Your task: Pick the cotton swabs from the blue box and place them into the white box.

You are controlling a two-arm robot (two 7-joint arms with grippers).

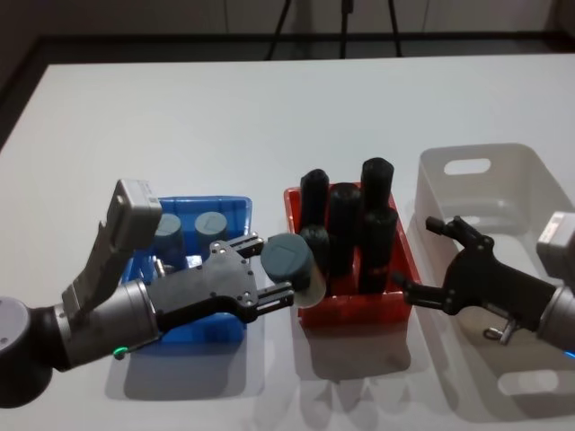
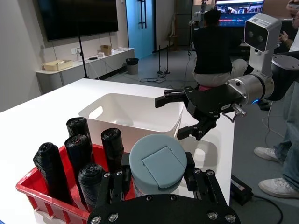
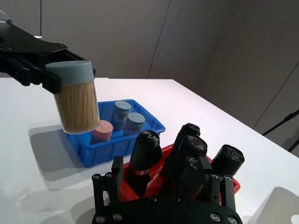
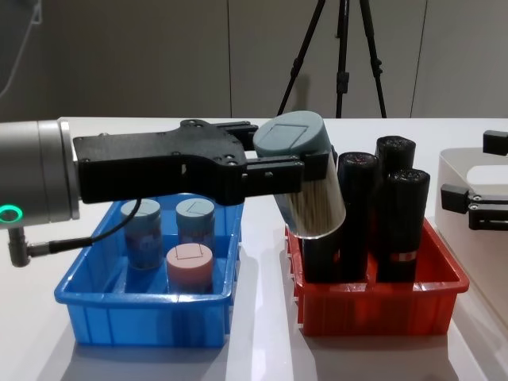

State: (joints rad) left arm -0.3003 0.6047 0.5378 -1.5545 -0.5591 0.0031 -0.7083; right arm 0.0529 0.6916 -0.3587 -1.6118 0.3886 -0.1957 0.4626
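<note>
Cotton swabs packed in a small clear cylindrical tub with a grey-blue lid (image 1: 287, 260) hung tilted at the centre of the head view. The fingers of the robot's left gripper (image 1: 269, 267) were clamped on the tub just under the lid. It sat clear of the shallow bright blue plastic bin (image 1: 235, 202) at lower left. In the frame it hung at the left edge of the red plastic bin (image 1: 355, 310), which was crowded with tall black cylinders (image 1: 346, 220).

Three more tubs stood in the blue bin, two with grey-blue lids (image 4: 196, 210) and one with a pink lid (image 4: 189, 255).

At lower right, the right gripper (image 1: 422, 256) hovered empty with its jaws spread wide, by the left wall of the plain off-white plastic box (image 1: 530, 171).

All three containers rested in a row on a smooth white table (image 1: 269, 108). A black tripod (image 4: 343, 48) stood behind it against a dark wall. The left wrist view took in a dark screen (image 2: 77, 16) above a low white counter (image 2: 84, 70).

In the head view the left arm covered the near part of the blue bin. The chest view's right edge cut off the white box and most of the right gripper.

The held tub's lid bore a raised square outline, and a green light (image 4: 9, 213) glowed on the left arm.
</note>
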